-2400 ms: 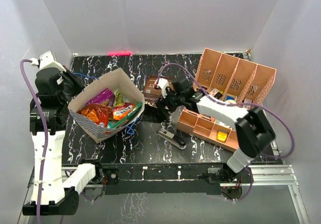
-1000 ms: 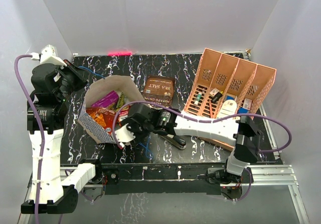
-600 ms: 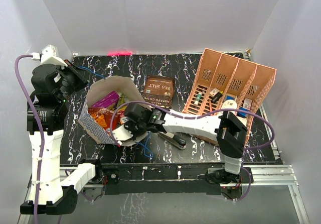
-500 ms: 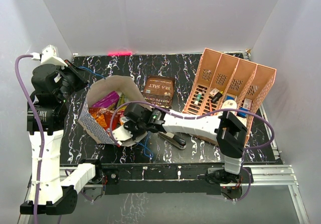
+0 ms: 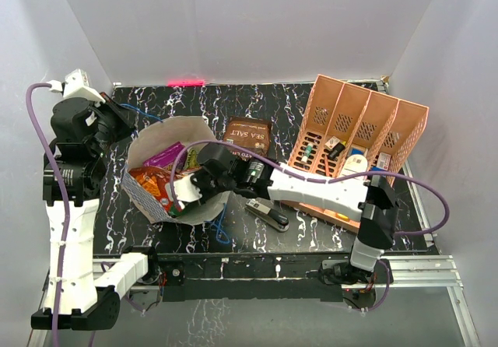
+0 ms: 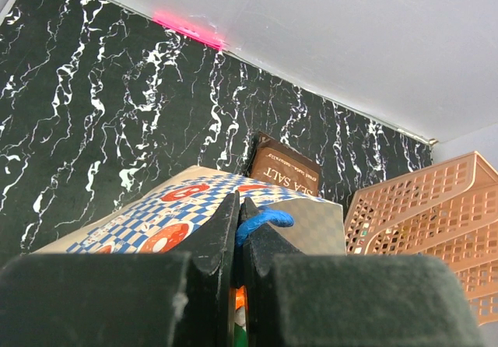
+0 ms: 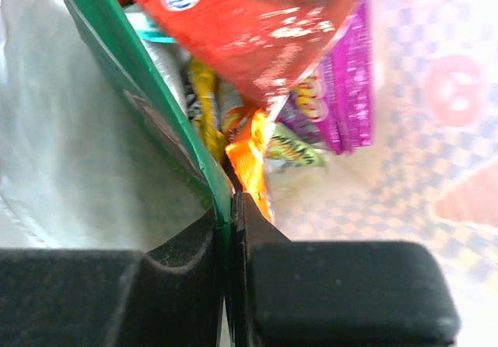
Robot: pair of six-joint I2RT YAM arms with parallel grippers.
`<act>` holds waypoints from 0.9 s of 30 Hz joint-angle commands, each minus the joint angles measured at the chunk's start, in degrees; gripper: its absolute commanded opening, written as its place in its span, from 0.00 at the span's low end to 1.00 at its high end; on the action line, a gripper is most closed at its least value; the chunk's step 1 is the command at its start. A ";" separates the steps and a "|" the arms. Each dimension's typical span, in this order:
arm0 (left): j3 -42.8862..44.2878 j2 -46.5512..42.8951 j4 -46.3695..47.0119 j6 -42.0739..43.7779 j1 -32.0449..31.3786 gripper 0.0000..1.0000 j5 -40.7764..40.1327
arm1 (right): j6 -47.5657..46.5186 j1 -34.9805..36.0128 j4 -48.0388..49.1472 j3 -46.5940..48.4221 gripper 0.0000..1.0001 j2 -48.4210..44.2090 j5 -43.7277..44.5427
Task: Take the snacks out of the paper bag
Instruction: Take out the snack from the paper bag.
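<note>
The paper bag (image 5: 152,143) stands open at the left of the table, and its checked outside (image 6: 148,215) shows in the lower middle of the left wrist view. My left gripper (image 6: 237,204) is shut on the bag's blue string handle (image 6: 263,219), seen from above at the bag's back left rim (image 5: 111,121). My right gripper (image 5: 180,196) reaches down into the bag. Its jaws (image 7: 231,199) are shut on the edge of a teal-green snack packet (image 7: 128,82). Red (image 7: 249,28), orange (image 7: 250,164), yellow (image 7: 204,110) and purple (image 7: 352,98) snacks lie around it. A brown packet (image 5: 249,135) lies on the table behind the bag.
A salmon-pink organiser (image 5: 359,141) with small bottles and boxes stands at the right. A black stapler (image 5: 269,214) lies under the right forearm, in front of the brown packet. White walls close in the table on three sides.
The right gripper has moved left into the bag, closed on the teal-green packet and come up. The bag's rim has shifted a little. The left arm holds still.
</note>
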 commanded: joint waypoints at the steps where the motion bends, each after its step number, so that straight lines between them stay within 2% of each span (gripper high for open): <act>1: 3.21 -0.68 2.71 1.15 -0.29 0.00 -1.03 | 4.29 0.03 8.22 6.31 0.07 -5.37 0.33; 10: 3.65 -0.32 2.98 1.64 -0.37 0.00 -1.18 | 7.27 -0.13 12.03 7.59 0.07 -8.44 1.71; 19: 2.82 -0.26 4.02 1.55 -0.37 0.00 -2.66 | 17.62 -0.45 13.04 16.72 0.07 -9.83 1.69; 23: 2.75 -0.07 4.03 2.03 -0.37 0.00 -3.50 | 21.09 -0.43 15.06 20.40 0.07 -12.70 3.04; 27: 1.89 -0.27 4.02 2.96 -0.37 0.00 -4.41 | 22.90 -0.40 21.29 18.72 0.07 -18.26 6.21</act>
